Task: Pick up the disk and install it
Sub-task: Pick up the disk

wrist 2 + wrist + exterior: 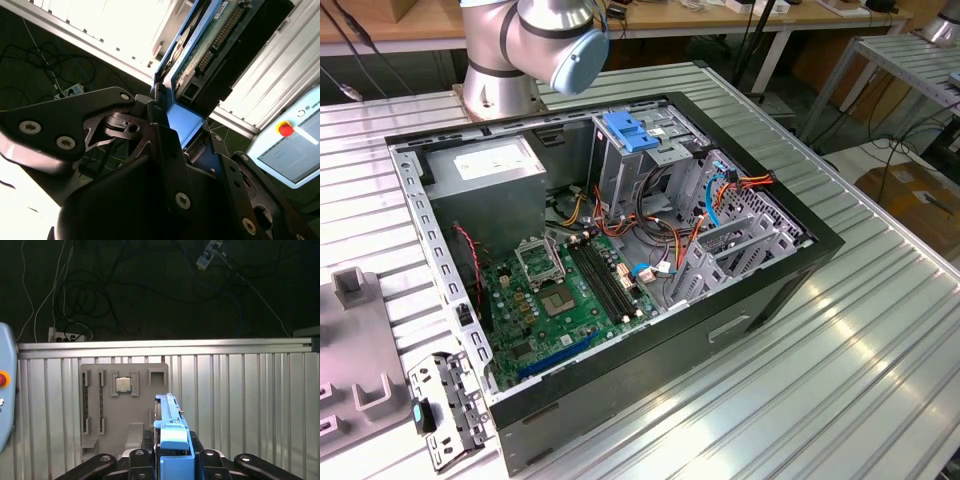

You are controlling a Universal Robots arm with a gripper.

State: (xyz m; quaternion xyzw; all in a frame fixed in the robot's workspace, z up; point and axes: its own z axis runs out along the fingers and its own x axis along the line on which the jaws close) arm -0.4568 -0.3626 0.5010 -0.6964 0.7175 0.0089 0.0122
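**A:** What holds things here, and what is in each?

**B:** In the exterior view, an open black computer case (620, 385) lies on its side on a ribbed metal counter (840, 380). Inside it are a grey power-supply box (485, 165) with a white sticker and a green motherboard (570, 290). There is also a tall bare-metal cage (620, 170) topped by a blue latch (628, 132), and loose orange, red and blue cables (720, 195). A small metal bracket (445, 400) lies on the counter just beside one corner of the case. The arm (535, 35) rises beyond the case.

**A:** Is there any other container?

**B:** Yes. In the first wrist view, a grey moulded tray (125, 412) rests flat on the counter. One of its recesses holds a square silver chip (123, 384).

**A:** And the tool?

**B:** In the first wrist view, the black tool (172, 456) is pinching the disk (171, 432). The disk stands on edge with its blue rail towards the camera and a dark finger pressed against each side. The tray and the counter lie beyond it.

**A:** Can more of the disk be seen?

**B:** In the second wrist view, it reaches out past the fingers (165, 145). Its green circuit board and a row of connector pins show between the blue rails. So the disk is clamped in the tool.
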